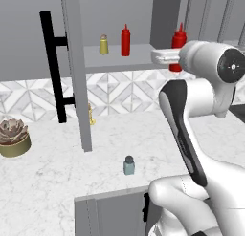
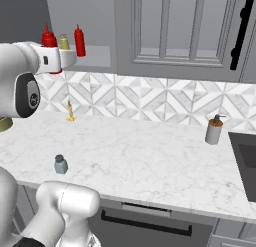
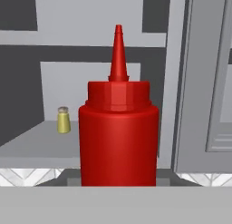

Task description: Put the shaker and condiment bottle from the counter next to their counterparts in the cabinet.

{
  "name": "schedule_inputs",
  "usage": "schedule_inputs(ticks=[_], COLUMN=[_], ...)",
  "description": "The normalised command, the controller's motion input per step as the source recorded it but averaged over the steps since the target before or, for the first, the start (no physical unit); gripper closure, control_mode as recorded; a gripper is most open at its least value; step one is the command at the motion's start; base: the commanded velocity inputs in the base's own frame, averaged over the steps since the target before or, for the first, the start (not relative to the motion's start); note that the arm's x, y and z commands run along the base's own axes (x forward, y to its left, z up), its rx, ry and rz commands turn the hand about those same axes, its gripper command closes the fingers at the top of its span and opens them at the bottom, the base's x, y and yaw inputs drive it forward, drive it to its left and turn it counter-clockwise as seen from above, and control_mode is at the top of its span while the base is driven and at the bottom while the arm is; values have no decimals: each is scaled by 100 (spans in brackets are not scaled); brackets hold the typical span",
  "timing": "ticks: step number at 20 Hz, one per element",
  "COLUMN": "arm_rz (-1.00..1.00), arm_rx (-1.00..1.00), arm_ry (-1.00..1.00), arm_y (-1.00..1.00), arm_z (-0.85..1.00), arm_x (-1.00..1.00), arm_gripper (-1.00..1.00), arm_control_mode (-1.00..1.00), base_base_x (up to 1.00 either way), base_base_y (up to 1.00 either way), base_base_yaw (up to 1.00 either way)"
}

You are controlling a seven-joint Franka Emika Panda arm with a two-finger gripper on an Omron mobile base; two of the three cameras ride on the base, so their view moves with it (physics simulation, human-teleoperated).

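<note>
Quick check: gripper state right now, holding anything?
Gripper: closed on the condiment bottle, held up at the open cabinet shelf.

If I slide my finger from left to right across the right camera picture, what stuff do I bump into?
The red condiment bottle by the robot's hand, the little blue-grey shaker on the counter, the yellow shaker, the small gold figurine, the slim red bottle, the grey-brown soap bottle, the black bar handle.
</note>
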Motion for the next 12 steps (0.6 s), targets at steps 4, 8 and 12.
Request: schedule_inputs(ticks=[4,8,12], arm_rz=[0,0,0], arm_rx=[0,0,0], arm_ry=[-2,-1,0], arm_y=[0,2,1], arm_z=[0,-1,0], arm_x=[17,25,38], arm_gripper=[100,100,100], arm_control_mode=[-100,-100,-100], base_base_x=[0,0,0], base_base_y=[0,0,0], base_base_yaw=[0,0,0])
